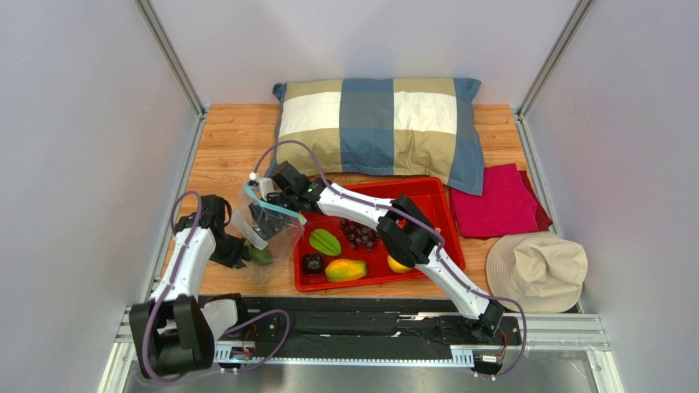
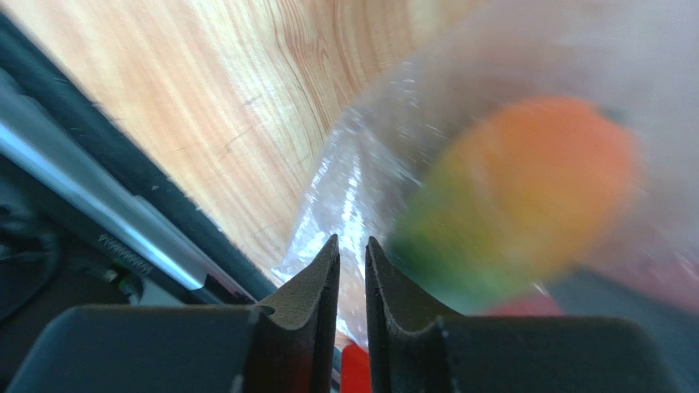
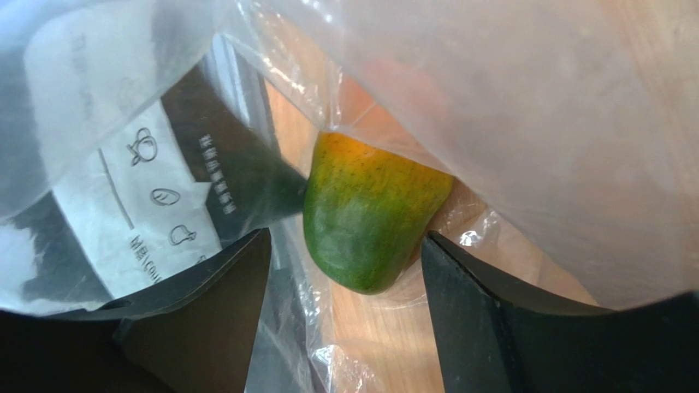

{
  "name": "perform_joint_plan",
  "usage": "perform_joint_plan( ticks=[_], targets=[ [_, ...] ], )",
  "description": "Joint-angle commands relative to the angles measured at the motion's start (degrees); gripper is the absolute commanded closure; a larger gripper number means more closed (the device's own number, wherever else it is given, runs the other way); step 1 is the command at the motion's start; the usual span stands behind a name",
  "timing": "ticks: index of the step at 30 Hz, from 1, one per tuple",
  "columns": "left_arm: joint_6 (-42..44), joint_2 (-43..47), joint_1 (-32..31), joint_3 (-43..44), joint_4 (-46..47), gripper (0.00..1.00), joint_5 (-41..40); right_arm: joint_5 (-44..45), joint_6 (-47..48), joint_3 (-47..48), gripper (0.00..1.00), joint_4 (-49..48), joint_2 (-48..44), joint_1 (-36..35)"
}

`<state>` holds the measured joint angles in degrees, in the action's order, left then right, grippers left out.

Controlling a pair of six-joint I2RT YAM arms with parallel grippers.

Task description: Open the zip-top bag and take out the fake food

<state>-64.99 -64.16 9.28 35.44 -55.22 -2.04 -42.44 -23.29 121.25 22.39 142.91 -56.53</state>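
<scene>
The clear zip-top bag (image 1: 269, 232) lies left of the red tray, its blue-green zip strip (image 1: 275, 205) raised. My left gripper (image 1: 238, 252) is slightly open at the bag's lower plastic; in the left wrist view (image 2: 351, 241) crinkled film (image 2: 353, 164) sits between its fingers. My right gripper (image 1: 264, 214) is open inside the bag's mouth. In the right wrist view (image 3: 344, 236) an orange-green mango (image 3: 369, 217) lies inside the bag (image 3: 509, 98), just ahead of the open fingers. It shows blurred in the left wrist view (image 2: 525, 192).
The red tray (image 1: 435, 205) holds a green star fruit (image 1: 325, 241), purple grapes (image 1: 358, 233), a dark round fruit (image 1: 312, 264), another mango (image 1: 345, 269) and a yellow citrus (image 1: 399, 264). A checked pillow (image 1: 381, 123) lies behind, a red cloth (image 1: 496, 201) and beige hat (image 1: 537, 270) at right.
</scene>
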Motion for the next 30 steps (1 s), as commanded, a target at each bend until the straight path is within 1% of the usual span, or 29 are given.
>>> perform_joint_plan(
  ticks=[1,3,5,7,9,11,12,14,16,17,20,25,27,30],
  targets=[
    [1.3,7.4,0.7,6.8,-6.6,0.76,-7.4,-1.5,1.0,3.8,0.28,-0.4,2.2,0.2],
    [1.3,6.7,1.2,8.6,-8.0,0.75,-9.0,-1.8,0.5,3.8,0.27,-1.3,2.4,0.2],
    [2.3,5.4,2.2,8.3,-5.8,0.75,-9.0,-1.9,-0.6,3.9,0.26,-2.0,2.7,0.5],
    [3.7,2.2,5.4,7.0,-4.1,0.76,-7.6,-2.9,-0.9,4.1,0.26,-2.5,2.9,0.7],
    [5.8,-1.1,7.2,5.8,0.4,0.77,-4.3,-4.0,-0.6,3.9,0.26,-2.5,3.1,0.9],
    [8.5,-5.2,7.2,5.8,3.3,0.82,-2.5,-4.5,0.3,3.5,0.25,-2.3,3.2,0.9],
    [9.4,-6.7,7.2,5.7,4.5,0.83,0.3,-4.8,0.2,3.5,0.25,-2.4,3.5,1.0],
    [11.8,-10.5,7.2,5.5,7.6,0.84,4.0,-5.3,0.2,3.9,0.25,-2.2,4.0,1.1],
    [15.1,-12.5,7.2,5.3,11.6,0.84,7.2,-5.4,0.0,4.2,0.25,-2.2,4.5,1.0],
    [15.9,-13.9,7.2,5.9,11.7,0.85,9.2,-5.4,0.0,4.6,0.25,-2.2,4.8,0.8],
    [17.9,-14.4,6.4,5.7,13.6,0.86,12.7,-4.9,-0.1,5.4,0.25,-1.9,6.0,0.7],
    [19.9,-11.7,6.4,4.3,15.0,0.86,14.3,-1.4,-0.4,5.4,0.24,-2.2,7.1,1.0],
    [19.3,-11.7,6.3,3.6,15.3,0.87,16.3,1.1,-1.4,6.1,0.24,-2.1,7.7,1.0],
    [18.2,-11.3,6.4,2.4,15.7,0.87,16.8,4.4,-2.6,7.5,0.25,-1.9,8.9,1.2]
  ],
)
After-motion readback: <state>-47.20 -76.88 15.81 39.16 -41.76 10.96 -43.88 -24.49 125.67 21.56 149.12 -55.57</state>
